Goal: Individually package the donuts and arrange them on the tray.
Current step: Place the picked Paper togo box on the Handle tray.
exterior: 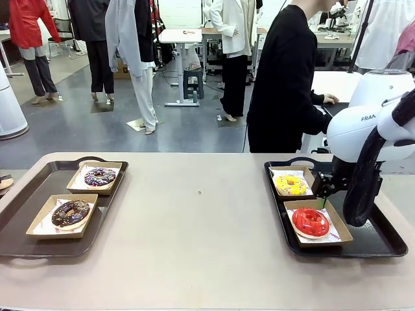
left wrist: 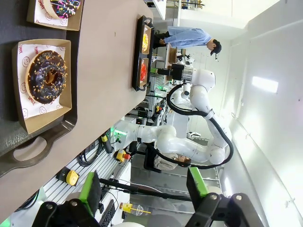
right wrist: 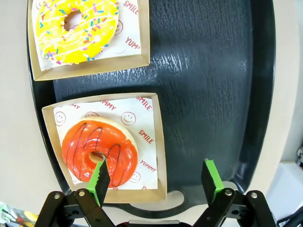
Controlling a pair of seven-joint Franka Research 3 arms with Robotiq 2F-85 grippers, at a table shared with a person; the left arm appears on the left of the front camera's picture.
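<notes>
the right gripper (right wrist: 156, 182) hangs just above the right tray (right wrist: 213, 71), its green-padded jaws spread wide with nothing between them; one pad sits over the edge of the red donut (right wrist: 100, 152), the other over bare tray floor. the red donut lies in a paper-lined cardboard box (right wrist: 158, 142) at the near end of that right tray, and the yellow donut (right wrist: 75, 28) lies in its own box just beyond it on the same tray. well apart from the right tray, across bare table (exterior: 194, 220), the left tray (exterior: 19, 214) holds the chocolate donut (exterior: 71, 212) and the sprinkled donut (exterior: 100, 176), each in its own box. the left gripper (left wrist: 142, 191) is also wide open and empty, off the near edge of the table. a person (exterior: 285, 78) stands beyond the right tray.
</notes>
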